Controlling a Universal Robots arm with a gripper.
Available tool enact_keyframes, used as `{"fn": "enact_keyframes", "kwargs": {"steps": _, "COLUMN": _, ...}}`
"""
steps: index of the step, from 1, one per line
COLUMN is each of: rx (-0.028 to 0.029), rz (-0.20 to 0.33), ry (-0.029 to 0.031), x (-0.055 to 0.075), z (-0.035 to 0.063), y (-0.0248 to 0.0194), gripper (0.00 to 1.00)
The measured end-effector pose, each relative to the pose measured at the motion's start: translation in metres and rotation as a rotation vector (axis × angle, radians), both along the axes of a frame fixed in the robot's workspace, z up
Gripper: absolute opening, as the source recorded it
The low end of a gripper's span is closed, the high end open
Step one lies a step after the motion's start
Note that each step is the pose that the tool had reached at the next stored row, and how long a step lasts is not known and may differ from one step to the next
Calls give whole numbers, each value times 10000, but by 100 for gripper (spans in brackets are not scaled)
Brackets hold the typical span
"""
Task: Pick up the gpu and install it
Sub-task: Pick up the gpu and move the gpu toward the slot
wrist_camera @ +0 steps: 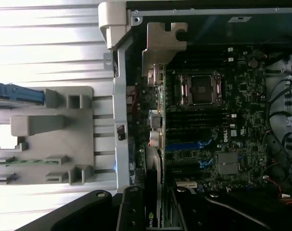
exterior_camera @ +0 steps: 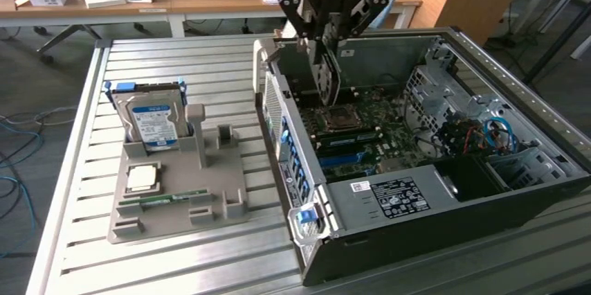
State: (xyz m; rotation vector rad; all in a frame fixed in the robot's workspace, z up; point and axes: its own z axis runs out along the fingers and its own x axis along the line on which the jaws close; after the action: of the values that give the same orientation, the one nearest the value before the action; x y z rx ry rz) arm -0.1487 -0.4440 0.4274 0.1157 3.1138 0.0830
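Note:
The gpu [exterior_camera: 326, 79], a thin dark card, hangs on edge over the open computer case [exterior_camera: 517, 80], well above the motherboard [exterior_camera: 369, 125]. My gripper [exterior_camera: 325, 49] reaches down from above and is shut on the card's upper edge. In the wrist view the gpu [wrist_camera: 154, 144] appears edge-on, its silvery end bracket [wrist_camera: 161, 43] close to the case's rear wall and the card running alongside the motherboard [wrist_camera: 218, 120]. The black fingers [wrist_camera: 131, 211] clamp the card on both sides.
On the slatted metal table stands a grey holder [exterior_camera: 176, 191] with a blue-labelled hard drive [exterior_camera: 152, 118], a square processor chip [exterior_camera: 141, 177] and a green memory stick [exterior_camera: 166, 200]. The case holds a processor socket [wrist_camera: 201, 89] and cables [exterior_camera: 485, 136]. Desks stand behind.

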Motion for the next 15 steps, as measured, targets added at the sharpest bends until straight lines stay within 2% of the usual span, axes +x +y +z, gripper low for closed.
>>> {"fn": "enact_keyframes", "kwargs": {"steps": 6, "rx": 52, "rz": 6, "ry": 0, "x": 169, "z": 0, "y": 0, "gripper": 26}}
{"fn": "enact_keyframes", "kwargs": {"steps": 15, "rx": 179, "rz": 20, "ry": 0, "x": 479, "z": 0, "y": 0, "gripper": 26}}
